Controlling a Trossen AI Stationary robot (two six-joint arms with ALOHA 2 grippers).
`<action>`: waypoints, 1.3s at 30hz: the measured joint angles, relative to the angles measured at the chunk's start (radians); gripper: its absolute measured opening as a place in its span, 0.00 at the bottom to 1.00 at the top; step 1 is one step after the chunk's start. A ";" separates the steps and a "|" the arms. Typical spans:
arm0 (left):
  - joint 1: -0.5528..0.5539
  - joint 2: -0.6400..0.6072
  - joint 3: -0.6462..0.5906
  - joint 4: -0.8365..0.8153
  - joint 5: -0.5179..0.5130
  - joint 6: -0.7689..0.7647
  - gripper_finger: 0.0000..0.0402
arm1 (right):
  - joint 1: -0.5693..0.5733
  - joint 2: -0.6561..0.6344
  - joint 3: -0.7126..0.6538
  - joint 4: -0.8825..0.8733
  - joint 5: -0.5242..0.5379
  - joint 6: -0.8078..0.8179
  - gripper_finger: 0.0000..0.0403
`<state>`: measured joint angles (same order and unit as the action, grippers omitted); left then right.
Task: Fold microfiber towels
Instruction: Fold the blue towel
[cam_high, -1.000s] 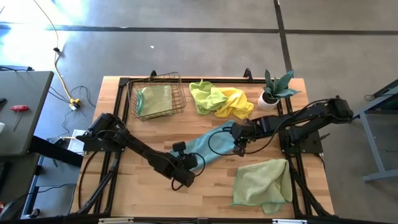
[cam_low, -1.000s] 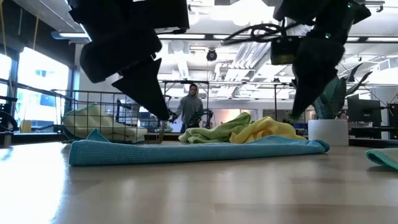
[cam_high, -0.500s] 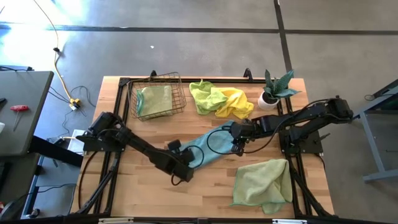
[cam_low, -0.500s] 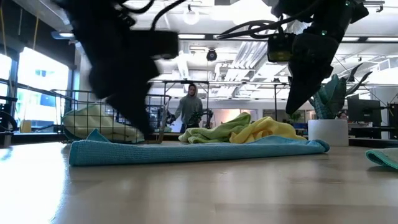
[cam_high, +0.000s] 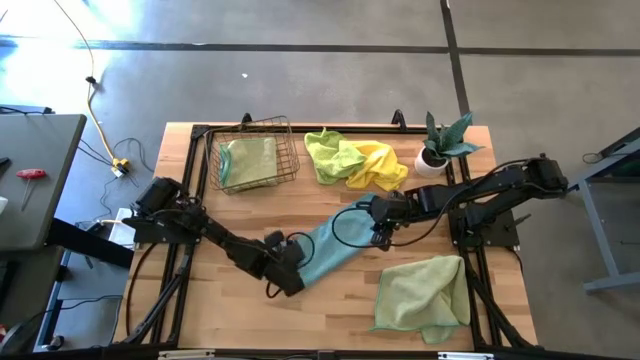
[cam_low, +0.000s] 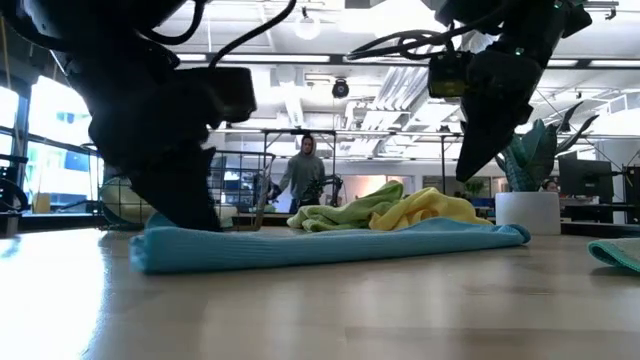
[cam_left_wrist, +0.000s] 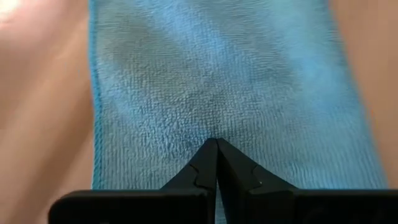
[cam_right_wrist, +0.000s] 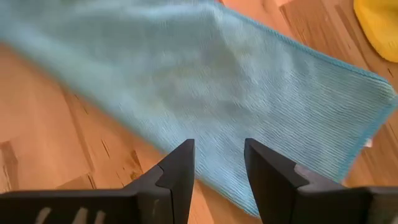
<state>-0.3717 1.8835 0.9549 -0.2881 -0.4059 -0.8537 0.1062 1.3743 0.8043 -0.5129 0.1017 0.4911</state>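
A: Where are you w/ the folding?

B: You've got one pale sage-green cloth (cam_high: 248, 160) folded flat inside the wire basket (cam_high: 290, 150), so that one looks done. The light blue microfiber towel (cam_high: 335, 243) lies mid-table as a long narrow band, prob. folded lengthwise, not yet squared off. You still have the lime-green towel (cam_high: 328, 152) and bright yellow towel (cam_high: 380, 162) crumpled together at the far edge, plus a rumpled pale green cloth (cam_high: 422, 290) near the front right.

A: Grippers?

B: Your left gripper (cam_left_wrist: 216, 151) has its tips pinched together right at the blue band's near end; can't tell if any fabric is caught. Your right gripper (cam_right_wrist: 217, 163) hovers over the other end, fingers apart, nothing in them.

A: Material?

B: Soft, fine looped pile w/ a stitched hem; limp, so it sags and creases. Table's (cam_high: 330, 315) smooth butcher-block wood.
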 joint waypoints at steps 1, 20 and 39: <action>0.000 0.000 -0.015 0.059 0.017 0.000 0.00 | 0.000 0.000 0.000 0.007 0.000 0.000 0.33; -0.015 0.011 -0.065 0.275 -0.008 -0.007 0.00 | -0.078 0.000 0.001 -0.116 -0.034 0.078 0.37; -0.016 0.011 -0.065 0.211 -0.058 -0.090 0.00 | -0.294 -0.073 -0.007 -0.438 0.026 -0.157 0.56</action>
<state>-0.3874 1.8945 0.8902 -0.0775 -0.4641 -0.9437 -0.1876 1.3009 0.7973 -0.9505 0.1278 0.3346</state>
